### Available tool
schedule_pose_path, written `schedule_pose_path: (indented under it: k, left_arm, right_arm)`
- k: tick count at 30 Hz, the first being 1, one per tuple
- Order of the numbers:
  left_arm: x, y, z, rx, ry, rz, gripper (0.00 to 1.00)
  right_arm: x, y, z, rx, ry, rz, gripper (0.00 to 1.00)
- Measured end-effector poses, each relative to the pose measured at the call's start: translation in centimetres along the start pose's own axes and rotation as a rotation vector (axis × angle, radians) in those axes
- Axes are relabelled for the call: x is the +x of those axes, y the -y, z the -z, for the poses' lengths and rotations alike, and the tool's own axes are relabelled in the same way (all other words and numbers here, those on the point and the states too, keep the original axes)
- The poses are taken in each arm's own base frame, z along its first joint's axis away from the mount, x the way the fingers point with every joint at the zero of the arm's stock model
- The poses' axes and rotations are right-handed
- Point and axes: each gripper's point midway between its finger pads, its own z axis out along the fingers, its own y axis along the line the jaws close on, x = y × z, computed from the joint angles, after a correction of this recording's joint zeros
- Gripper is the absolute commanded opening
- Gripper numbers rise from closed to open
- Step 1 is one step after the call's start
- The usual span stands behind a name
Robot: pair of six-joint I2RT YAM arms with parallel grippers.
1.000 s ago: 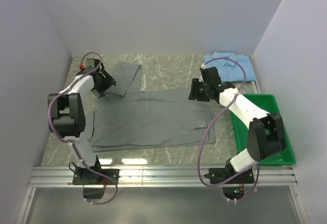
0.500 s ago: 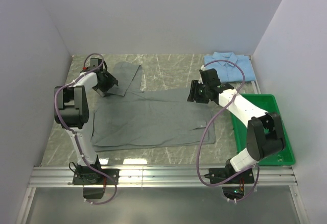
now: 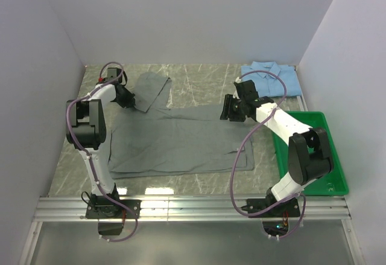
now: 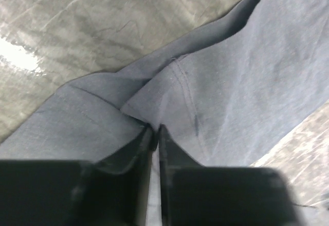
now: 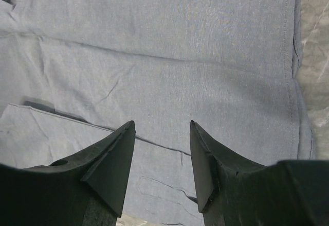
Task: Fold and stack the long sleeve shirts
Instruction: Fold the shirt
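Note:
A grey long sleeve shirt (image 3: 181, 141) lies spread flat mid-table, one sleeve (image 3: 151, 87) reaching toward the back left. My left gripper (image 3: 128, 100) sits where that sleeve meets the body. In the left wrist view it (image 4: 154, 129) is shut on a pinched fold of the grey cloth (image 4: 247, 71). My right gripper (image 3: 227, 109) hovers over the shirt's back right edge. In the right wrist view it (image 5: 162, 125) stands open above flat cloth (image 5: 169, 56) with nothing between its fingers. A light blue shirt (image 3: 271, 78) lies folded at the back right.
A green plastic tray (image 3: 329, 156) stands along the right side, beside the right arm. Marble table top (image 3: 199, 75) shows behind the grey shirt. Walls close in at the left, back and right.
My left gripper slid a little toward the back right onto the sleeve seam and went from open to shut on the cloth. The right gripper barely moved.

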Motion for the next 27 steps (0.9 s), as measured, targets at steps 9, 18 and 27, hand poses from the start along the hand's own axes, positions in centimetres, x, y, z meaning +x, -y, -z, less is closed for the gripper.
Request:
schedule_pose_path:
  k: [9,18,27]
  left_arm:
    - [-0.9,1.4,0.2,0.044,0.035,-0.024,0.0]
    - [-2.3,8.5,5.9,0.285,0.139,-0.114,0.0]
    - [1.5,19.3,7.1,0.573,0.146,-0.314,0.01]
  right_arm:
    - [0.1,-0.2,0.0,-0.01,-0.005,0.0,0.54]
    - [-0.2,-0.3,0.1,-0.017,0.006,-0.003,0.53]
    - [-1.1,-0.7,1.0,-0.034,0.063,0.0,0.53]
